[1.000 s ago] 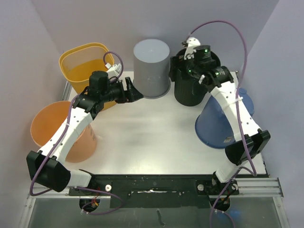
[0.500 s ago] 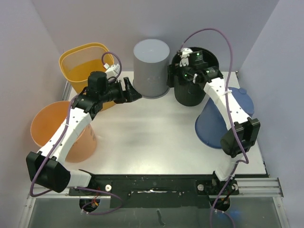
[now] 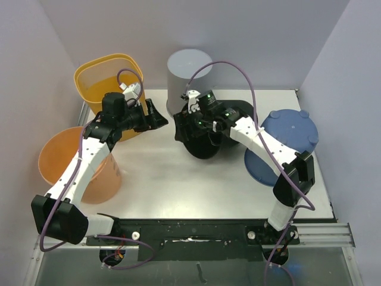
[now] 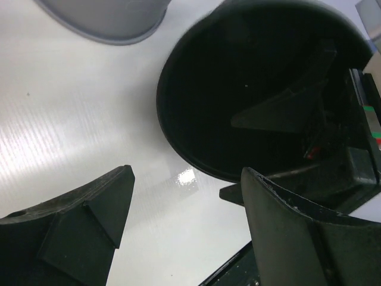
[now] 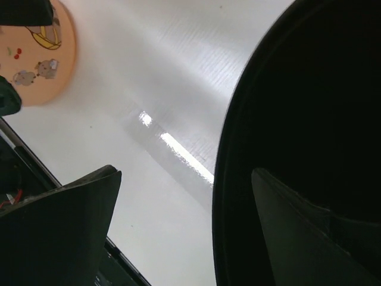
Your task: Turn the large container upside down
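Both wide: right pincer (image 5: 186, 177) straddles tipped black container (image 3: 203, 143) rim; left pincer (image 4: 187, 174) beside.

I'm looking into a lab test cell: a white table (image 3: 178, 179) boxed in by plain lilac walls (image 3: 268, 36), two cabled arms (image 3: 89, 158) bolted to a black rail (image 3: 196, 237) at its near edge, and plastic bins (image 3: 101, 80) ringed around them.
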You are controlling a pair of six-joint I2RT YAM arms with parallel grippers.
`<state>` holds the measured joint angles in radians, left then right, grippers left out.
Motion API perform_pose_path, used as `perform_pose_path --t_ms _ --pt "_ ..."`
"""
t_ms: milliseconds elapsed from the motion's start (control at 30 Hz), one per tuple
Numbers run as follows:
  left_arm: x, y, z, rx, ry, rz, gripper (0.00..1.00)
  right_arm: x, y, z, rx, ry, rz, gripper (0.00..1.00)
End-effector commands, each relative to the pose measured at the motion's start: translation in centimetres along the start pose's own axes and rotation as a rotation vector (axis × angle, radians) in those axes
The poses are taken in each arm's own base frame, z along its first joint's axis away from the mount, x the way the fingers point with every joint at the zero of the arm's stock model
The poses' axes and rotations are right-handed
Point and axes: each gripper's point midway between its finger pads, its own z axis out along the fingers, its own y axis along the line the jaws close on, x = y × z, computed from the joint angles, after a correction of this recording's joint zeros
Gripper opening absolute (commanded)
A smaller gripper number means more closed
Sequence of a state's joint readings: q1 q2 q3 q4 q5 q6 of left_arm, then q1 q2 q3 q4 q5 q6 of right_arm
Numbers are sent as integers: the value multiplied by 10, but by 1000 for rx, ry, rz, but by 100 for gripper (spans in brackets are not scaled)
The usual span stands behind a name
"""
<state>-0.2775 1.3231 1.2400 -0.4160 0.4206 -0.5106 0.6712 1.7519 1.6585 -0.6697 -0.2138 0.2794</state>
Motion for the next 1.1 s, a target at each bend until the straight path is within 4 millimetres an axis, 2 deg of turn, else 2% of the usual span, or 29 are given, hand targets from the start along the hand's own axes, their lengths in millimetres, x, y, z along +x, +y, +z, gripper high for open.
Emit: perform_pose_path --t_ms 0,100,200,300,400,467,500,533,567,600,667,733,833,900,967,1067 --pt "-12 2 -17 -13 -59 24 73 -37 36 -10 -73 -145 2 98" --pt "-15 2 -20 -18 -66 26 73 -41 63 -15 -111 -140 -36 97" --pt "-18 1 -21 -19 -68 28 73 -47 89 -31 -172 -146 -67 98" --pt "-22 0 -22 -27 -77 21 73 -56 101 -56 -206 -177 -82 97" --pt "-28 -3 -21 -26 -86 6 73 -67 99 -82 -181 -232 -99 98" --pt "-33 -9 -22 -13 -94 -2 73 -73 83 -94 -98 -273 -97 98" --pt "-34 -12 -21 -10 -92 -7 73 -74 67 -97 -36 -288 -80 98" --pt "-32 -15 -19 -24 -84 -8 73 -75 49 -101 29 -300 -49 97" --pt "-30 -21 -17 -39 -75 2 73 -75 21 -107 114 -313 7 98" --pt "-27 -28 -15 -53 -68 17 73 -71 4 -109 167 -314 50 98" --pt "-22 -54 -14 -39 -74 45 74 -70 -35 -126 272 -358 139 98" --pt "-12 -77 -12 3 -65 26 74 -68 -59 -141 347 -402 188 98" --pt "9 -100 -3 38 -25 -21 74 -61 -91 -159 463 -443 250 98" --pt "26 -106 6 19 5 -25 74 -57 -106 -168 514 -463 293 97" --pt "42 -108 16 13 54 -29 74 -51 -117 -173 539 -475 326 98" --pt "46 -113 22 46 50 -41 74 -48 -122 -177 543 -490 338 98"
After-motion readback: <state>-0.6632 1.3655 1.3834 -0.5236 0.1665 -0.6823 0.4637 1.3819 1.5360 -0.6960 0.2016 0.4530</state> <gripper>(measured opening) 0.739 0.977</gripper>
